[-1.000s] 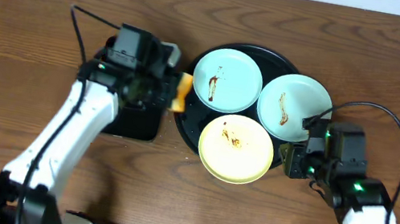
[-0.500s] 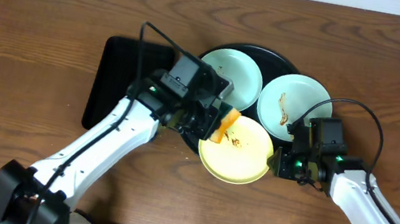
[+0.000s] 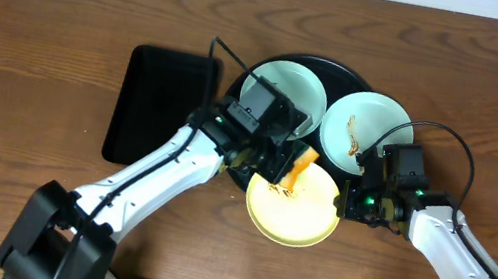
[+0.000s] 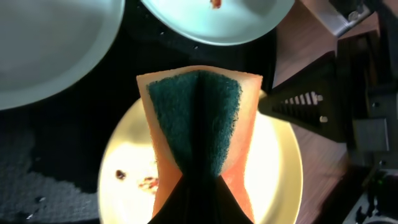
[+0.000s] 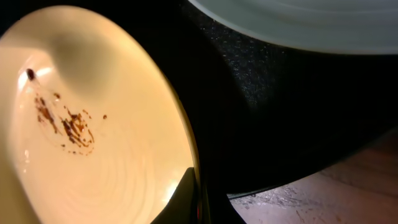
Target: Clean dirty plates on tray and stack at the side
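The round black tray [image 3: 228,141] holds two mint-blue plates [image 3: 288,90] [image 3: 374,120], the right one with a brown smear. The pale yellow plate [image 3: 302,214] lies at the tray's front and carries brown smears [image 5: 65,121]. My left gripper [image 3: 287,166] is shut on an orange sponge [image 4: 199,124] with a green scouring face, held over the yellow plate's far-left part [image 4: 124,149]. My right gripper [image 3: 348,199] is shut on the yellow plate's right rim [image 5: 186,155], one finger inside and one outside.
A smaller rectangular black tray [image 3: 161,105] lies on the wooden table left of the round tray. Cables run from both arms over the table. The right arm's body [image 4: 354,93] stands to the right of the sponge.
My left arm has carried the sponge from the rectangular tray rightward, over the yellow plate. My right gripper has moved in to the yellow plate's right rim and holds it.
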`<action>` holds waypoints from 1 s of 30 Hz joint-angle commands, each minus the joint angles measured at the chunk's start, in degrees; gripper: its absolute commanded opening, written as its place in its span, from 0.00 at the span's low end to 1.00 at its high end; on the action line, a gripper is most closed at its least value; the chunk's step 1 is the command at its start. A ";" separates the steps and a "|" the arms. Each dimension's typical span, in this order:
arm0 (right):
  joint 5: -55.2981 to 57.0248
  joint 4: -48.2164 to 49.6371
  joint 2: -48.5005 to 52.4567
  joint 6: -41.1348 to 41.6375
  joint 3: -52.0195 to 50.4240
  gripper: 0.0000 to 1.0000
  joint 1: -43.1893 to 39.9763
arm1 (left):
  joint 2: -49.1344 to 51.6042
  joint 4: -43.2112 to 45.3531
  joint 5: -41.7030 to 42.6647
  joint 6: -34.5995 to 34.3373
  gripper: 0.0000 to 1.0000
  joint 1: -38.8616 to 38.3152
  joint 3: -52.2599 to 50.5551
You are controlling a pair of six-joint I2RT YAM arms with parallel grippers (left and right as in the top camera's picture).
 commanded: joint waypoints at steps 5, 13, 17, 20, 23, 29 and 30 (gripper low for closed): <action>0.24 0.66 0.42 4.94 0.66 0.01 0.52 | 2.14 -0.26 0.81 -6.29 0.08 -2.67 -0.15; 0.35 5.84 0.39 9.49 0.66 0.01 0.55 | 2.19 -1.05 -1.25 -6.80 0.08 -4.39 -0.15; 0.35 4.96 0.39 9.49 0.66 0.01 0.55 | 2.73 -0.83 -4.20 -9.84 0.08 -4.37 -0.15; 0.37 4.98 0.39 9.49 0.66 0.01 0.55 | 4.00 -0.07 -4.17 -11.91 0.08 -4.39 -0.15; 0.37 4.98 0.39 9.49 0.66 0.01 0.55 | 6.10 1.16 -4.11 -13.57 0.08 -4.63 -0.15; 0.42 5.05 0.39 9.49 0.66 0.01 0.55 | 8.74 3.98 -3.52 -13.88 0.08 -5.95 -0.15; 0.46 5.05 0.42 9.49 0.66 0.01 0.55 | 8.98 4.31 -3.52 -14.36 0.08 -6.23 -0.15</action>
